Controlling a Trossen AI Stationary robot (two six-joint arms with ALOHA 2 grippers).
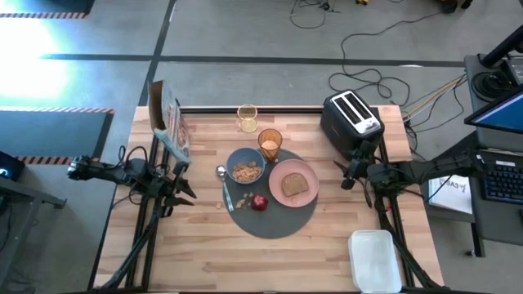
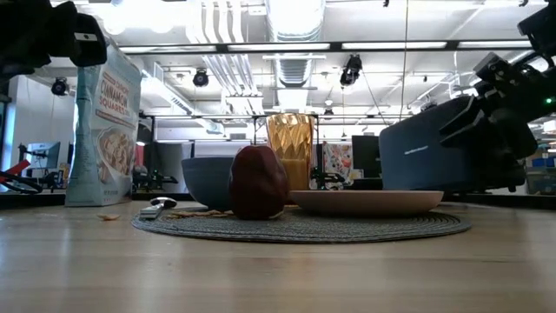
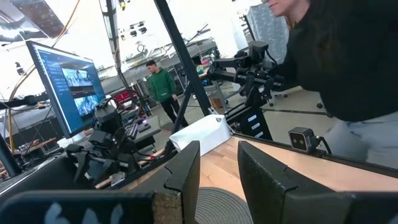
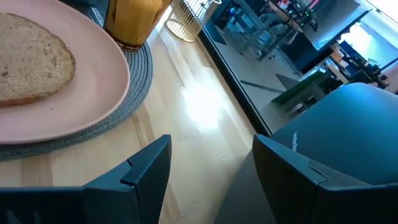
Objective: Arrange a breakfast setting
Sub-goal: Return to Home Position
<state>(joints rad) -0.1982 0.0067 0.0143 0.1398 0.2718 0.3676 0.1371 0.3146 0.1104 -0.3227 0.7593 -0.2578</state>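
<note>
Looking over the table, we are seeing the left gripper point(image 1: 183, 189) hovering just left of the dark-grey mat point(image 1: 282, 222). The right gripper point(image 1: 349, 174) is hanging between the pink plate point(image 1: 310, 173) and the black toaster point(image 1: 351, 121). Both are partly open, gripping nothing. The mat is carrying the blue bowl point(image 1: 245, 169), toast slice point(image 1: 294, 186), red apple point(image 1: 259, 202), amber tumbler point(image 1: 270, 144) and metal spoon point(image 1: 223, 181). We are judging 2 risks: the right arm swinging into the toaster or plate, and the left arm clipping the cereal box point(image 1: 167, 122).
</note>
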